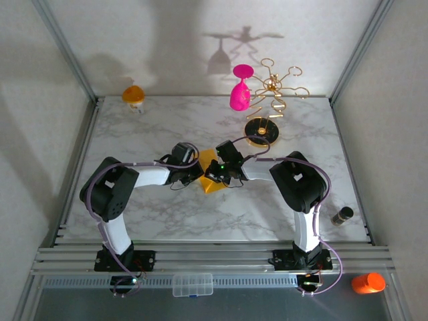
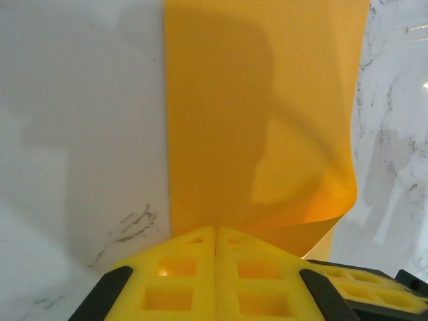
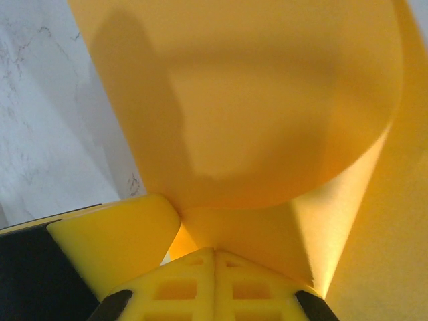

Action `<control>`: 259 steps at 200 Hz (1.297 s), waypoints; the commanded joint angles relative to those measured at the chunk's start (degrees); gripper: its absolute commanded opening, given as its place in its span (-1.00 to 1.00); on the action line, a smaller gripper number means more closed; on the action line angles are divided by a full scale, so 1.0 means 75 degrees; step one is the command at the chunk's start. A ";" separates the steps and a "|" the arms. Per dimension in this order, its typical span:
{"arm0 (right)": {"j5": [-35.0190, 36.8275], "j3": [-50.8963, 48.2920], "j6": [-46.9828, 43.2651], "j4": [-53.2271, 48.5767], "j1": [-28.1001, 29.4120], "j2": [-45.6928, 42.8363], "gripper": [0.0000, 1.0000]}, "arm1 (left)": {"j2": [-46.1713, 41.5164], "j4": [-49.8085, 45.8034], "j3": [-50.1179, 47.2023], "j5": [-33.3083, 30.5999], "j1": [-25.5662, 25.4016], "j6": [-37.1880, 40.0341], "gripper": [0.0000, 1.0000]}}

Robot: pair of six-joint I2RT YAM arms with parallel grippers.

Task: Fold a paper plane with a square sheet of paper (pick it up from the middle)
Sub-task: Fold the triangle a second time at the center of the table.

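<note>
one square sheet of paper [image 1: 208,159], curled, mid-table. two claws, left gripper [image 2: 215,233] and right gripper [image 3: 214,254], both clamped on it. one pink goblet [image 1: 240,90], one gold rack [image 1: 259,128].

square sheet of paper [image 1: 214,186] | yellow-orange | one side curled up | table [image 1: 154,127] centre

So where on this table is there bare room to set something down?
Free: the table's back left, between the cup and the left arm; and the front strip between both arm bases. Crowded: the middle, where left fingers and right fingers pinch the paper, and around the gold rack.
</note>
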 commanded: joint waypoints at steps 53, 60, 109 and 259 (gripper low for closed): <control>-0.0502 -0.0416 -0.0300 0.0599 -0.0327 -0.0767 -0.97 | 0.0454 -0.0840 0.0286 -0.0408 -0.0107 0.0619 -1.00; -0.0474 -0.0428 -0.0350 0.0624 -0.0352 -0.0853 -0.98 | 0.0484 -0.0872 0.0315 -0.0403 -0.0107 0.0649 -1.00; -0.0003 -0.0286 -0.0740 0.0156 -0.0412 -0.0728 -0.97 | 0.0538 -0.0952 0.0491 -0.0300 -0.0107 0.0824 -1.00; 0.1254 -0.0536 -0.0050 -0.0301 -0.0552 -0.0141 -0.97 | -0.0130 -0.0931 0.0865 -0.0062 -0.0153 0.1074 -0.94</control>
